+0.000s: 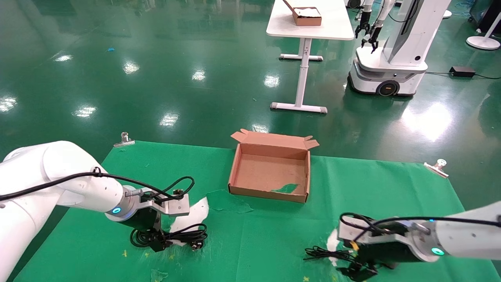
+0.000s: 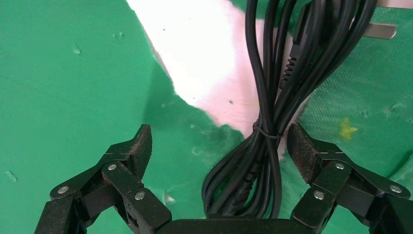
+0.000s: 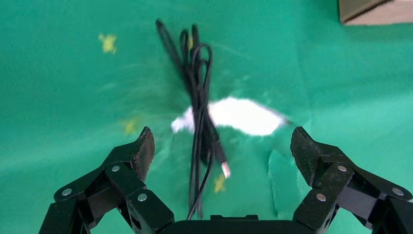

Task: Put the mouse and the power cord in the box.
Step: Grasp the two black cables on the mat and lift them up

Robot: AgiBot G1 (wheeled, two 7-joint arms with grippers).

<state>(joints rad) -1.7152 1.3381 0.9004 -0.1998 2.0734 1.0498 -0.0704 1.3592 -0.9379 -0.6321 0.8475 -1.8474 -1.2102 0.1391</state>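
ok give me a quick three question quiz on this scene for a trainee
1. True or false: the box holds only a green scrap.
2. Fill in: the right gripper, over the thin cable, has its jaws ____.
3. Which one hovers over the power cord? A) left gripper B) right gripper C) neither

Key: 1 true; 2 open; 3 A

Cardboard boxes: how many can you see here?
2. The box lies open on the green cloth between the arms, with only a green scrap inside. A smaller box with white contents sits on the far white table. None looks hidden.
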